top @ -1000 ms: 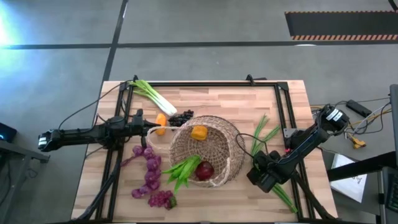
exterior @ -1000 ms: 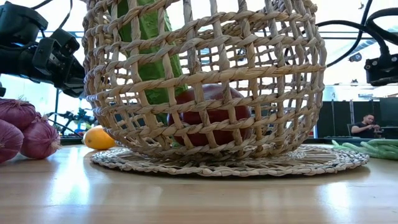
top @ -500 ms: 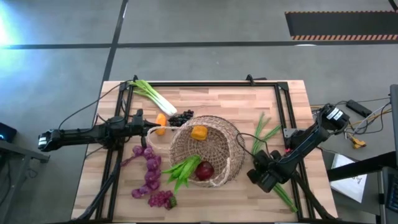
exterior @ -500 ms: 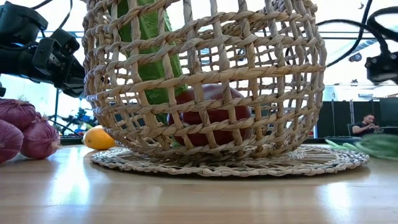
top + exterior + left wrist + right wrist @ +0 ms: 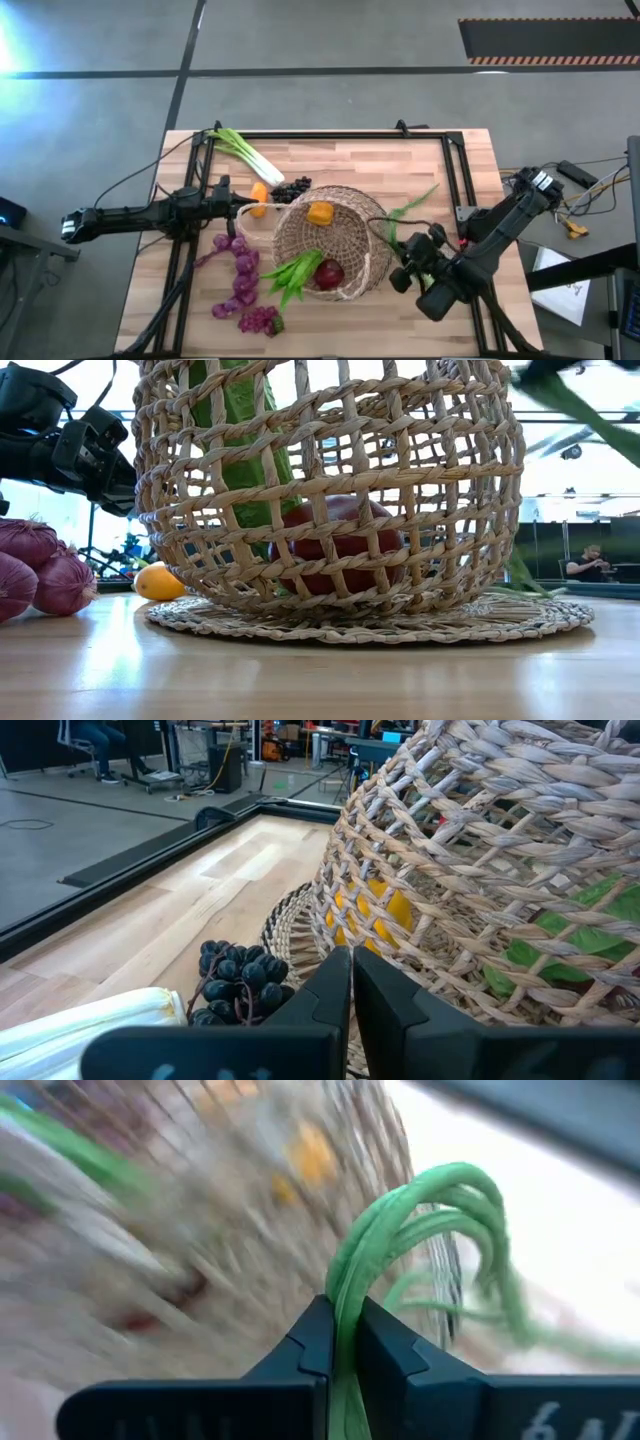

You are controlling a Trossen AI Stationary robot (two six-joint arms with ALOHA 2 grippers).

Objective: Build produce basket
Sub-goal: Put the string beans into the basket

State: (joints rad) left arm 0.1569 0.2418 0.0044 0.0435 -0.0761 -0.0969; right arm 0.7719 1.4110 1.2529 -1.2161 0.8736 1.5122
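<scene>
The wicker basket (image 5: 332,243) stands mid-table. It holds a red apple (image 5: 330,273), green leaves (image 5: 293,272) and an orange piece (image 5: 320,213). My right gripper (image 5: 402,258) is above the table just right of the basket, shut on the long green leaves (image 5: 415,203). My left gripper (image 5: 246,208) is shut at the basket's left wall (image 5: 430,910). A leek (image 5: 240,150), dark grapes (image 5: 292,188), an orange piece (image 5: 259,193), purple bunches (image 5: 240,270) and a pink-red bunch (image 5: 260,320) lie on the table. My right gripper pinches the bundled stems of the green leaves (image 5: 347,1295) between its two fingers. The leaves are partly lifted, and their free ends (image 5: 430,190) bend over and droop toward the table. My left gripper's shut fingertips (image 5: 340,970) are close against the basket's lower wall; whether they touch it, I cannot tell.
A black metal frame (image 5: 330,136) runs around the table's working area. Bare wood lies far of the basket (image 5: 360,165) and at the near right (image 5: 400,325). In the low view a person (image 5: 587,563) sits far behind the table.
My right gripper has risen and moved toward the basket, carrying the long green leaves. The leaves lay flat on the table right of the basket; they are now partly lifted, their tips hanging down.
</scene>
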